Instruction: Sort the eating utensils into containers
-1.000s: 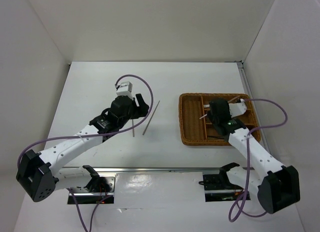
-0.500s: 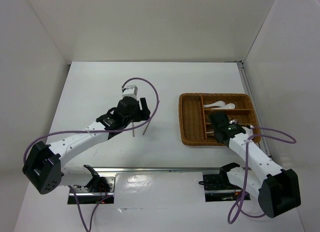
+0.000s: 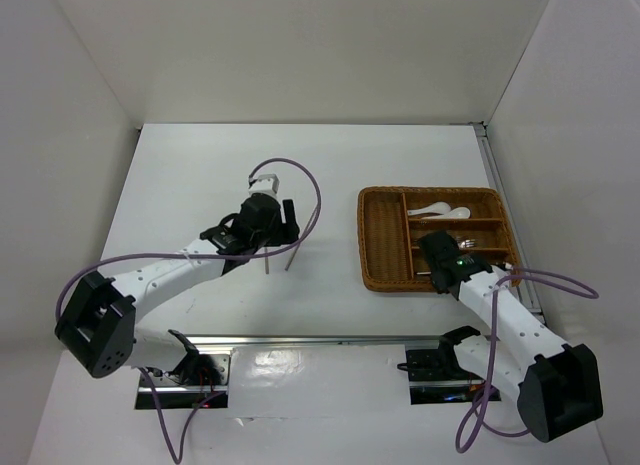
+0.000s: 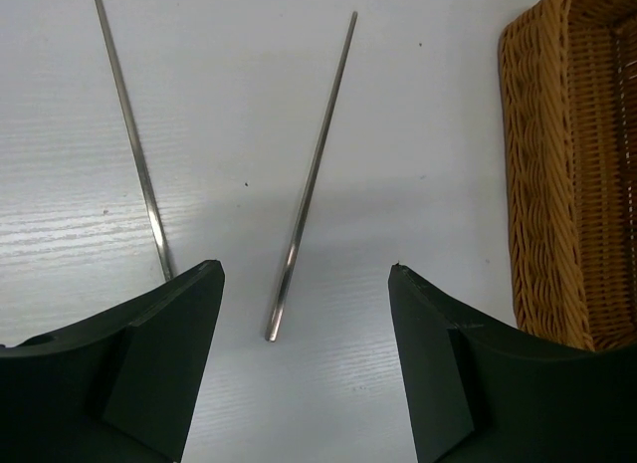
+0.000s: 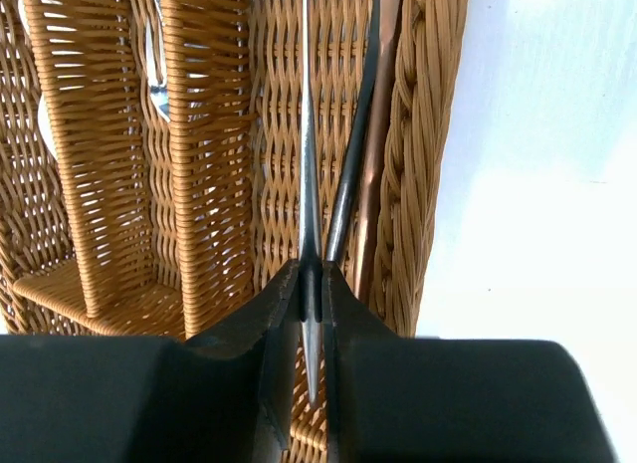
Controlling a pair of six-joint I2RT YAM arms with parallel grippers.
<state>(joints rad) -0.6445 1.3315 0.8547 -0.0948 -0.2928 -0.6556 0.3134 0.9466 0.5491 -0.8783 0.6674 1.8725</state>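
Meanwhile the right gripper [image 5: 312, 284] is pinching a slim silver utensil [image 5: 305, 134] over the wicker tray's [image 5: 428, 134] edge compartment (dark chopstick [image 5: 356, 134] alongside), and the left gripper [image 4: 307, 284] is hovering open above two metal chopsticks [image 4: 317, 154] beside the tray.

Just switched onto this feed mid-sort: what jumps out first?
The right hand is clamped on a thin silver piece over the outermost compartment of the wicker tray. Out on the white table, beside the tray, the left hand hangs open above two metal chopsticks that lie loose and apart.
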